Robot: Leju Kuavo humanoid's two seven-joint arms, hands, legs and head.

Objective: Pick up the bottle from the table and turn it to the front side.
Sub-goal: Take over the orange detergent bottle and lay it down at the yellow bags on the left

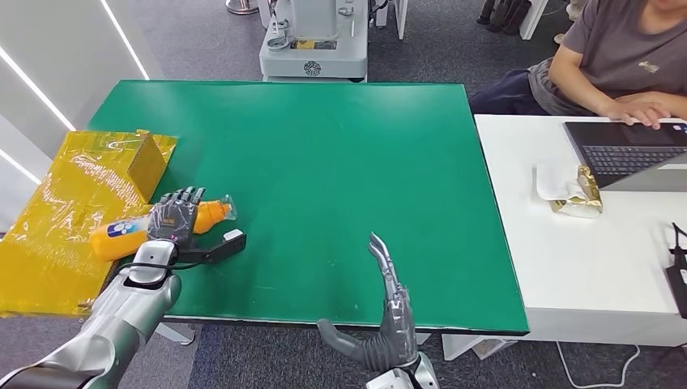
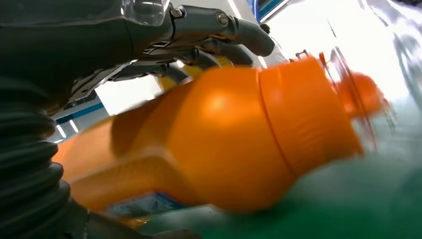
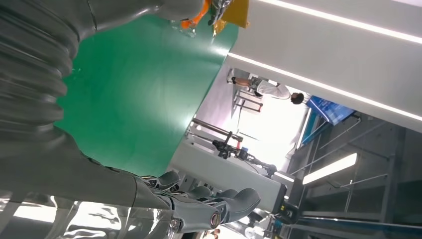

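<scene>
- One bottle (image 1: 130,229), orange, lying on its side under the left hand (image 1: 172,217), half on the yellow foil sheet (image 1: 49,235), cap end out past the fingers over the green table (image 1: 324,162).
- Left hand lies open over the bottle's middle, fingers (image 2: 219,22) straight across the top; doesn't look like a grip for lifting, and the wrist view suggests the bottle sits on the table.
- Label (image 2: 144,203) faces up, visible from above.
- Right hand (image 1: 389,308) holds nothing, fingers straight and together, edge-on over the near table edge, well apart from the bottle; likely parked.
- Gold box (image 1: 146,162) just beyond the left hand's fingers, tight spot.
- Person (image 1: 616,57) at laptop (image 1: 624,150), far side of right hand, not involved.
</scene>
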